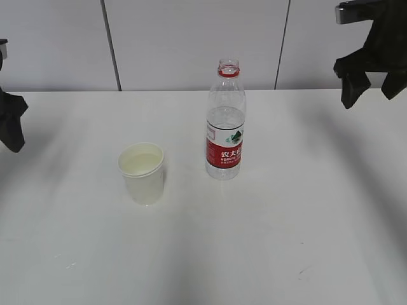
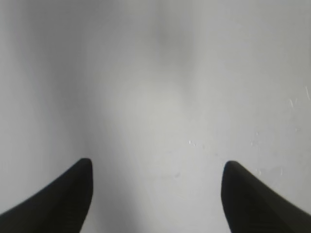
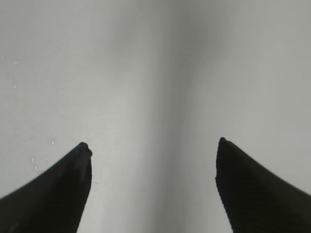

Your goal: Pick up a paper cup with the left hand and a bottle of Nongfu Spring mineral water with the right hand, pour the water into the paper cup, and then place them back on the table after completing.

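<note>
A white paper cup (image 1: 142,173) stands upright on the white table (image 1: 267,241), left of centre, with liquid in it. A clear Nongfu Spring bottle (image 1: 225,124) with a red label and no cap stands upright right of the cup, about half full. My left gripper (image 1: 11,124) hangs at the far left edge, well away from the cup. My right gripper (image 1: 369,86) hangs at the upper right, away from the bottle. In the wrist views both grippers, left (image 2: 156,167) and right (image 3: 153,145), are open and empty over bare table.
A pale panelled wall (image 1: 191,38) runs behind the table's far edge. Faint scuff marks (image 1: 304,272) show on the tabletop near the front.
</note>
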Robot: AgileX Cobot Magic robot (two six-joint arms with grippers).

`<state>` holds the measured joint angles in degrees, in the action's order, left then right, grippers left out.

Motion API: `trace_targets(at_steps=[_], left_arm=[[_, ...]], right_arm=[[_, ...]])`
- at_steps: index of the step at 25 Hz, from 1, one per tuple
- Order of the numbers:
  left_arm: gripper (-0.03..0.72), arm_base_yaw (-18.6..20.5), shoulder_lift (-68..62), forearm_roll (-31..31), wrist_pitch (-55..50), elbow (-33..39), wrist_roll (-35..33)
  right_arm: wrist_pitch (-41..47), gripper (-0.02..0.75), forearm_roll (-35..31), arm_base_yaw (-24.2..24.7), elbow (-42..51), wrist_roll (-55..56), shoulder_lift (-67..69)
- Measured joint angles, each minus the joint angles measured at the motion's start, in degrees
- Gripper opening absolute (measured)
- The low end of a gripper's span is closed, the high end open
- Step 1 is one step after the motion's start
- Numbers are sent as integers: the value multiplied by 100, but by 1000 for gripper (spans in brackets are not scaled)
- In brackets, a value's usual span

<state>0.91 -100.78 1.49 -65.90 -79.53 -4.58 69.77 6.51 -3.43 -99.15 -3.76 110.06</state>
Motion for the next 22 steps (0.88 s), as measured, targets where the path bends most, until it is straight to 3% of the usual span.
trace_targets(at_steps=[11,22], left_arm=[[501,24,1121,-234,-379,193,0],[501,33,3711,-294,-350,2579,0]], right_arm=[[49,587,-280,0,302,-246,-864],[83,587,-553,0,2958,-281,-3393]])
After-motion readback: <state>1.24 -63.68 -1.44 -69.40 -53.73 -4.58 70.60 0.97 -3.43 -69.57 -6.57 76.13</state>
